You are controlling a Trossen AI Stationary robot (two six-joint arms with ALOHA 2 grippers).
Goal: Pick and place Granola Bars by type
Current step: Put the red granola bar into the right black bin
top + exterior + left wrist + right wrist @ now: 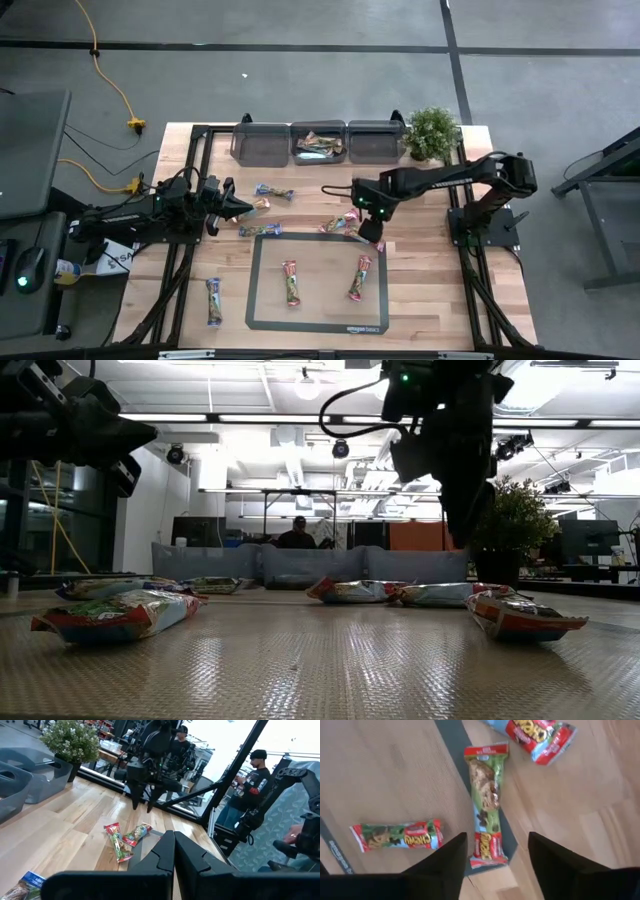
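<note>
Right gripper (376, 232) hangs over the far right edge of the dark mat (318, 282), fingers spread, nothing between them. Its wrist view looks straight down on a green-and-red granola bar (486, 806) lying half on the mat edge, half on the wooden table (430, 290); one crimped end sits between the two fingers.

Judgement: this is the approach to a pick. To do it well, drop straight down, centre on the bar's middle rather than its end, and close across the narrow width so the shiny wrapper does not slip out.

Neighbours: a second green-and-red bar (396, 835) lies near on the mat side, a red-and-blue bar (536, 734) just beyond the target's other end. Both sit apart from it, but close enough to be nudged by a skewed descent.

Elsewhere: two bars (290, 282) lie inside the mat, one bar (213, 301) near left on bare wood. Three grey bins (317, 141) stand along the far edge, the middle one holding bars; a potted plant (431, 132) stands to their right. Left gripper (243, 207) waits at mid-left, fingers pressed together, empty. People stand beyond the table.
</note>
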